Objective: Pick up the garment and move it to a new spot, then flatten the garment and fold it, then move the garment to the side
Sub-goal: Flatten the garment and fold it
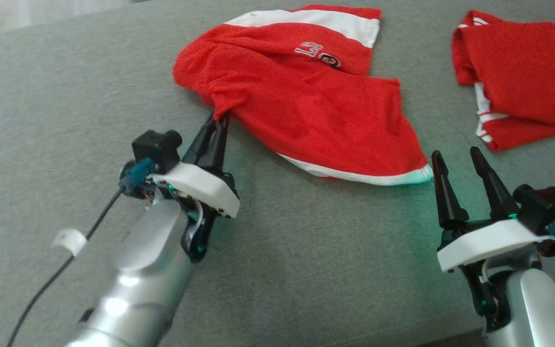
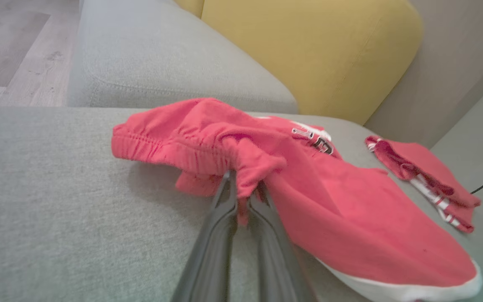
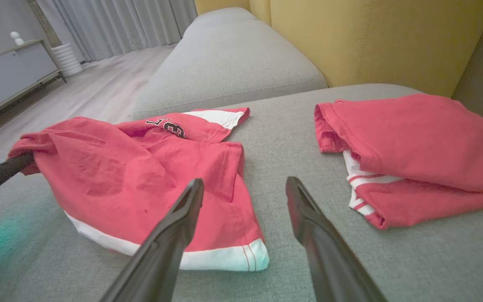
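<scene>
Garment (image 1: pixel 306 111), red shorts with white trim, lies rumpled on the grey sofa seat (image 1: pixel 65 96) in the head view. The left hand (image 1: pixel 220 119) is pinched closed on its near-left edge, and the right hand (image 1: pixel 455 154) is spread open just beside the white hem. In the left wrist view, the fingers (image 2: pixel 220 218) clamp a bunched fold of the waistband. In the right wrist view, the parted fingers hover over the hem, with a second red garment (image 3: pixel 413 138) lying apart to the right.

Bare grey cushion (image 1: pixel 316 250) near and left of the garment (image 1: pixel 306 106); folded red cloth (image 1: pixel 523 72) at right.
</scene>
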### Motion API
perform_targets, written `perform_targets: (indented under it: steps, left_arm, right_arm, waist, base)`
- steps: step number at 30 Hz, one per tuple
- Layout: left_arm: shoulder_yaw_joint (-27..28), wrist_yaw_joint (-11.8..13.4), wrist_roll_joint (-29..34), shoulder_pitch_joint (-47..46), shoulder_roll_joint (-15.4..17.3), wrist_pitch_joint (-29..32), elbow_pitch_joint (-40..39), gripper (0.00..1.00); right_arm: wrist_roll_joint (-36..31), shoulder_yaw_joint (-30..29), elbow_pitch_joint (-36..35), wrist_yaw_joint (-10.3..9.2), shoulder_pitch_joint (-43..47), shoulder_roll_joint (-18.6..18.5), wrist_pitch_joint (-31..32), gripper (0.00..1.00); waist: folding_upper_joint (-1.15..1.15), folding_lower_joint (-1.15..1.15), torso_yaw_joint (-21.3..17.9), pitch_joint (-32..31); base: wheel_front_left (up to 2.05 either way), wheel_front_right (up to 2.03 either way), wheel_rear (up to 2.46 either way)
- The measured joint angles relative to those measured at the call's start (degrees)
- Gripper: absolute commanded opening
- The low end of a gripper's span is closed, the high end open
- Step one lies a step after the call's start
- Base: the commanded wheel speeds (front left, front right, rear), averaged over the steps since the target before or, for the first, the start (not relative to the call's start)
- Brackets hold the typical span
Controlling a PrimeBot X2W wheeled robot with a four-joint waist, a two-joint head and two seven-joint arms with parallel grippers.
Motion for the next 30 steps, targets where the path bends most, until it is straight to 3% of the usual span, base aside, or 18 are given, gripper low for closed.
perform_targets:
  steps: [4,8,11,18,23,30]
  left_arm:
    - [-0.9,0.0,-2.4,5.7,0.6,0.1,-6.1,0.0]
    - [-2.6,0.7,-3.8,15.5,3.9,5.5,-16.5,0.0]
    - [-3.4,3.6,-5.5,23.1,7.7,11.6,-28.6,0.0]
    - [-2.5,13.6,-9.4,36.6,15.9,25.3,-56.1,0.0]
    - [0.1,15.7,-11.0,36.0,16.8,27.6,-57.9,0.0]
    - [1.4,15.3,-11.3,21.8,10.9,26.6,-37.4,0.0]
  right_arm:
    - [-0.3,-0.6,-0.4,0.0,0.1,0.0,0.7,1.0]
    - [-0.5,-1.2,-1.3,0.0,0.4,0.0,1.5,1.0]
    - [-0.5,-1.8,-2.1,0.0,1.1,0.0,1.9,1.0]
    - [-0.5,-1.9,-2.9,0.0,2.1,0.0,2.1,1.0]
    - [-0.4,-1.9,-3.0,0.0,2.0,0.0,2.1,1.0]
    - [-0.4,-0.4,-3.3,0.0,1.2,0.0,2.1,1.0]
  waist:
    - [0.0,0.0,2.7,-1.3]
    - [0.0,0.0,5.9,-2.7]
    - [0.0,-0.01,8.3,-3.7]
    - [0.0,-0.02,10.7,-4.9]
    - [0.0,-0.01,9.9,-4.3]
    - [0.0,0.0,7.6,-2.5]
  base:
    - [0.0,0.0,0.0]
    - [0.0,0.0,0.0]
    - [0.0,0.0,0.0]
    - [0.0,0.0,0.0]
    - [0.0,0.0,0.0]
    - [0.0,0.0,0.0]
